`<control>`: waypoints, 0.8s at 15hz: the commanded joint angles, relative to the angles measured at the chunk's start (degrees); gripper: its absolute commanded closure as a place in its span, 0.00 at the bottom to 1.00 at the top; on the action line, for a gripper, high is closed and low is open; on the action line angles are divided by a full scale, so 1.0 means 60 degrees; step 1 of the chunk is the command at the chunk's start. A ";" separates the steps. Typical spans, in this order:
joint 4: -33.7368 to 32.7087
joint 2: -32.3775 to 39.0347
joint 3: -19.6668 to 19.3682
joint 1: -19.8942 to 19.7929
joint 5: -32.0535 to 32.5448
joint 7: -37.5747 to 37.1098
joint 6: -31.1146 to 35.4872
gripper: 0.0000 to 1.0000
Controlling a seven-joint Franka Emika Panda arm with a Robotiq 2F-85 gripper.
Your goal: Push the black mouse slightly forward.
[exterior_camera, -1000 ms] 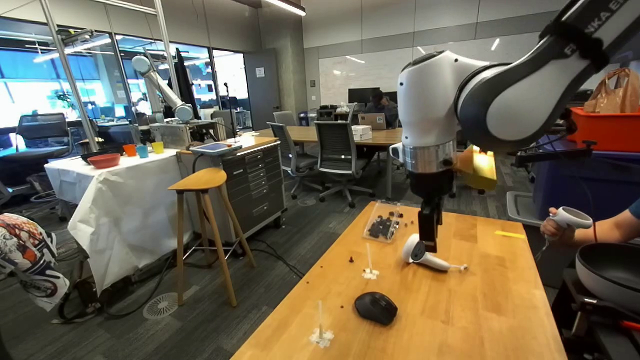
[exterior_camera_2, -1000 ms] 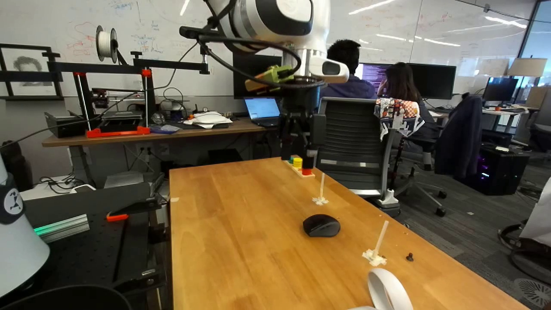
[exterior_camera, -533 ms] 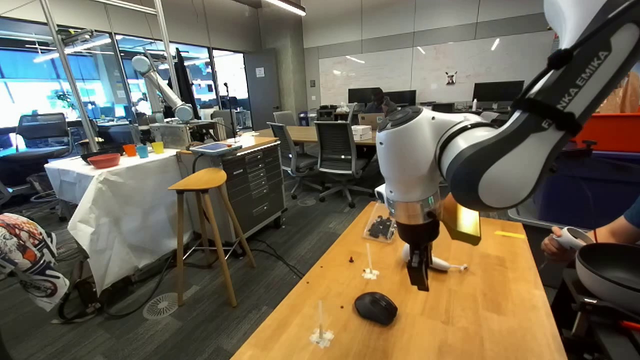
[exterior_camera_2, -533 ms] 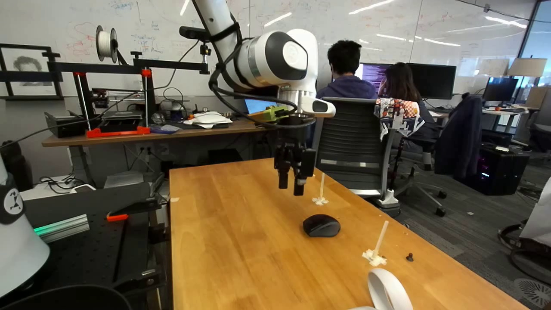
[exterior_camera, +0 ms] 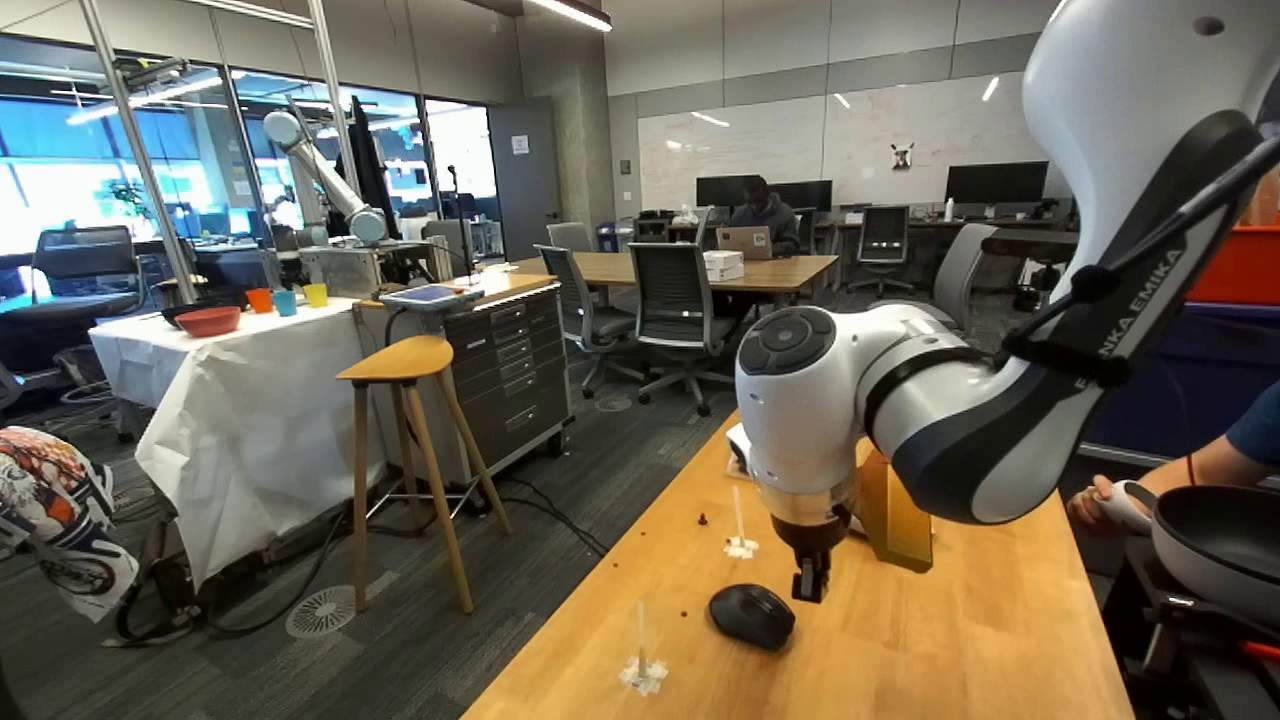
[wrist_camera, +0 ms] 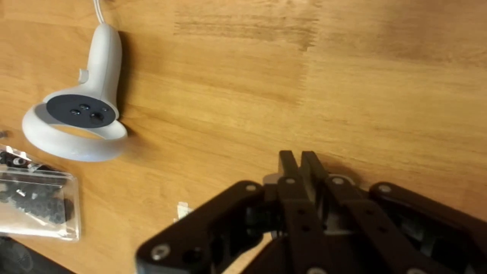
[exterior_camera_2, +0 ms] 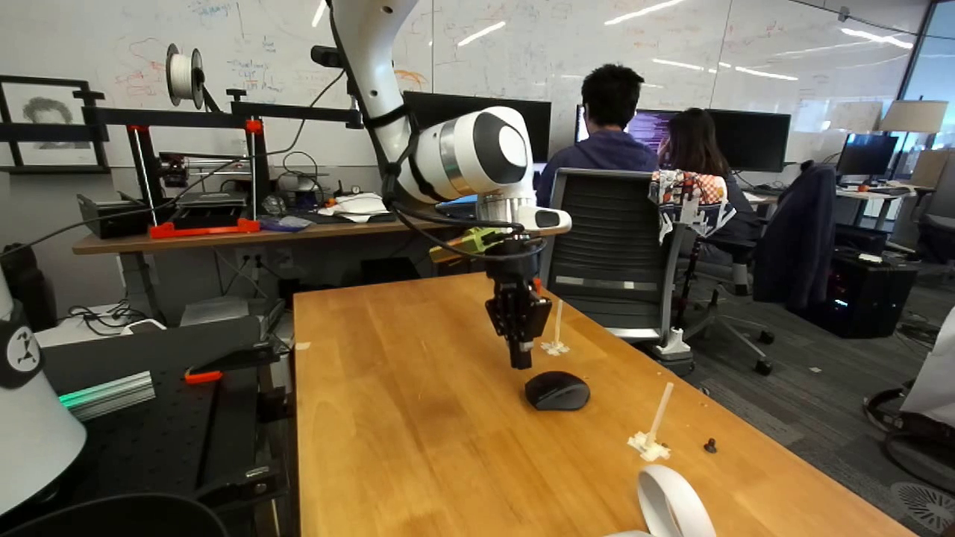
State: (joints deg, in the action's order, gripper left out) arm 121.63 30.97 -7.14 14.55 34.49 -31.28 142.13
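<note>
Wrist view: my pincer (wrist_camera: 298,154) reaches in from the lower right of the frame, clenched, its two slim black fingers (wrist_camera: 287,163) drawn together with a mere slit between the tips. Behind them spreads the table (wrist_camera: 228,95), honey-coloured wood with streaky grain and darker, ridged marks (wrist_camera: 247,28) near the top edge. At upper left lies a white controller (wrist_camera: 85,102), smooth and matte, with a rounded handle, a dark oval face dotted with glossy buttons, and a broad pale ring. Against the lower left edge sits a clear plastic box (wrist_camera: 74,217), flat and shiny, holding a heap of small black pieces (wrist_camera: 38,205). The black mouse (exterior_camera: 752,616) lies on the wood in both exterior views, low and rounded, its shell dull. In an exterior view it is right of centre near the bottom of the frame, and my fingertips (exterior_camera: 814,591) hang just to its upper right, apart from it; how high above the wood, I cannot tell. In an exterior view they point down just to the mouse's upper left, while two thin, pale sticks (exterior_camera_2: 662,410) rise from ragged white patches (exterior_camera_2: 647,447) on the wood.
</note>
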 commanded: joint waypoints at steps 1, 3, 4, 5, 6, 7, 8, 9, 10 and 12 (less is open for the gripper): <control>-0.0693 0.0788 -0.0517 0.0446 0.0653 -0.0777 0.0348 0.91; -0.0928 0.1137 -0.0596 0.0498 0.0747 -0.0966 0.0451 0.87; -0.1051 0.1307 -0.0607 0.0501 0.0721 -0.1015 0.0485 0.87; -0.1155 0.1444 -0.0621 0.0516 0.0673 -0.1048 0.0527 0.86; -0.1261 0.1588 -0.0615 0.0523 0.0610 -0.1040 0.0554 0.86; -0.1352 0.1712 -0.0614 0.0539 0.0581 -0.1032 0.0573 0.86; -0.1422 0.1801 -0.0634 0.0582 0.0590 -0.1047 0.0624 0.87; -0.1488 0.1890 -0.0640 0.0605 0.0565 -0.1044 0.0676 0.87; -0.1562 0.1965 -0.0657 0.0639 0.0558 -0.1046 0.0712 0.89; -0.1689 0.2080 -0.0667 0.0683 0.0522 -0.1050 0.0731 0.89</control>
State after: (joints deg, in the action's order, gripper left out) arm 114.00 41.50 -9.59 16.93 37.24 -36.21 145.62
